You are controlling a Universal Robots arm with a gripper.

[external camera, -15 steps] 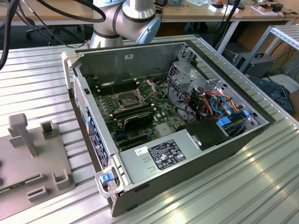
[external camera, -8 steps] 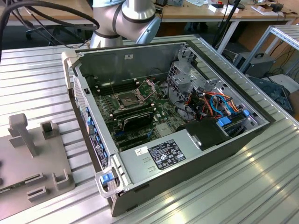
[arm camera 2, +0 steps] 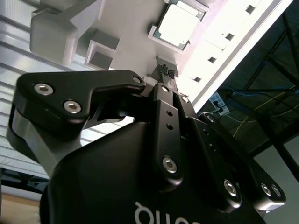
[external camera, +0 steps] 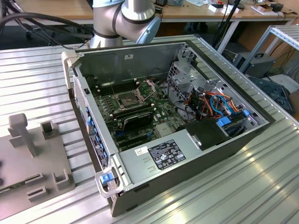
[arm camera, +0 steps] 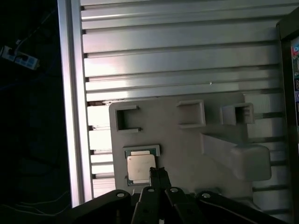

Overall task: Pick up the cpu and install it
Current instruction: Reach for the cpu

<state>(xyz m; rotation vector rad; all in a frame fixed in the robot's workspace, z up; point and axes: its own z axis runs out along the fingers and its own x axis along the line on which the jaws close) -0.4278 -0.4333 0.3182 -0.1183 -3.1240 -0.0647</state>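
The cpu (arm camera: 139, 167) is a small silver-grey square chip lying flat in a shallow recess of a grey fixture plate (arm camera: 182, 140). It also appears in the second wrist view as the cpu (arm camera 2: 180, 23), pale and bright. My gripper (arm camera: 159, 174) hovers above the plate, beside the chip's edge and apart from it. Its black fingertips (arm camera 2: 162, 70) are pressed together with nothing between them, so the gripper (arm camera 2: 166, 71) is shut and holds nothing. In the exterior view the open computer case (external camera: 187, 158) lies on its side, with the dark socket (external camera: 128, 99) exposed and its metal frame (external camera: 149, 86) flipped up.
The fixture plate (external camera: 28, 154) sits on the ribbed aluminium table at the exterior view's left, with raised blocks (external camera: 21, 130) and slots on it. The table edge (arm camera: 72, 116) runs close beside the chip. Inside the case are cables (external camera: 215, 102) and a drive cage.
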